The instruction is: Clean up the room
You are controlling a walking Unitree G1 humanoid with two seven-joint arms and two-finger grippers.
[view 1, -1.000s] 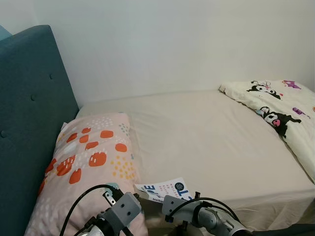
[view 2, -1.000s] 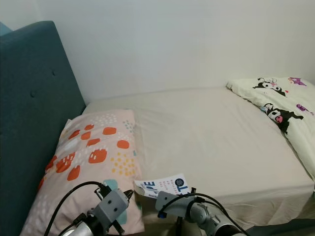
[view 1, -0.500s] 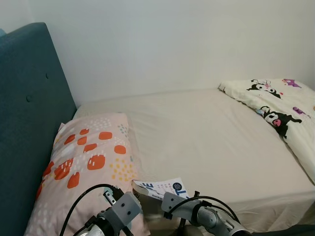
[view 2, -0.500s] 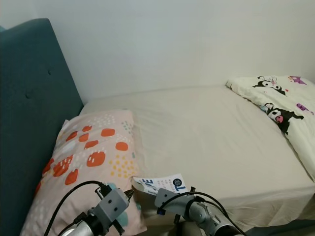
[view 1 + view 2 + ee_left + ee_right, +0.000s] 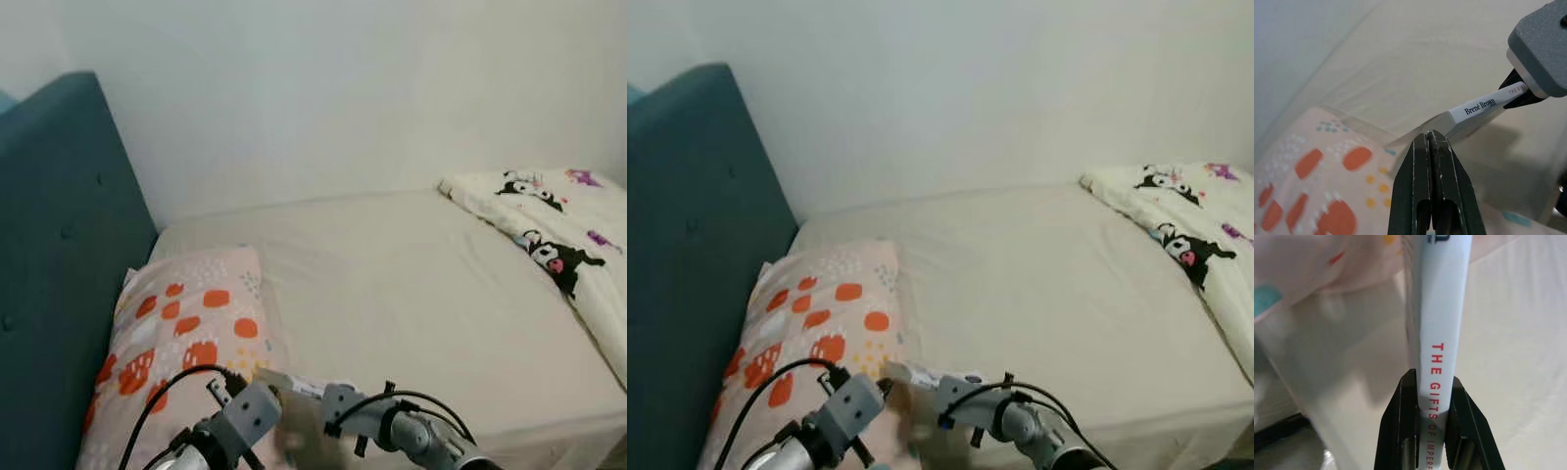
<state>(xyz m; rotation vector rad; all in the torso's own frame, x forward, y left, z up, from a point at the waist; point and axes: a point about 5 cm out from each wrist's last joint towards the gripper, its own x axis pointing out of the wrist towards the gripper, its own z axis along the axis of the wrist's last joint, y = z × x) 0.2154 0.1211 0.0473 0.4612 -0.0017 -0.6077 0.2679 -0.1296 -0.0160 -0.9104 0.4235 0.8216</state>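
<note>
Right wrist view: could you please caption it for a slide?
Right gripper clamps a white paperback book by its red-lettered spine above the beige bedsheet.

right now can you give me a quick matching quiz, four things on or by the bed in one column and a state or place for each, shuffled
Things:
1. book
2. pillow
3. left gripper
4. cartoon blanket

States or places:
A. fingers shut, holding nothing
B. by the blue headboard
C. clamped at the spine in the right gripper
D. far end of the bed, on the robot's right

Pairs: 1-C, 2-B, 3-A, 4-D
</note>
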